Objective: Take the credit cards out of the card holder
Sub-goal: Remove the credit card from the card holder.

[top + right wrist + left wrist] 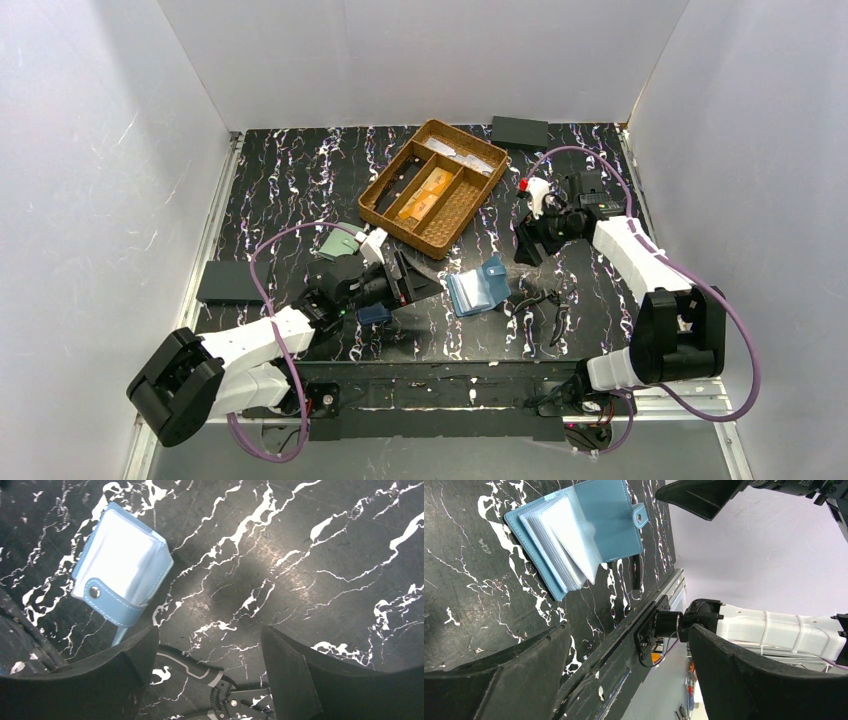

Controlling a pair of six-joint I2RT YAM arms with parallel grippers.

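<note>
Card holder (478, 290) lies open on the counter (280, 180), clear leaves fanned, midway along the near edge, between both arms. Left pincer (629, 630) wide, empty, near the holder. Right pincer (209, 635) wide, empty, over the counter towards the right edge. Orange-gold credit cards (428, 192) sit in a wicker basket (475, 205) by the far edge.

Bare counter (470, 335) lies in front of the open card holder (478, 290). A basket (478, 200) stands behind it, with small black objects (545, 303) just to its right.
</note>
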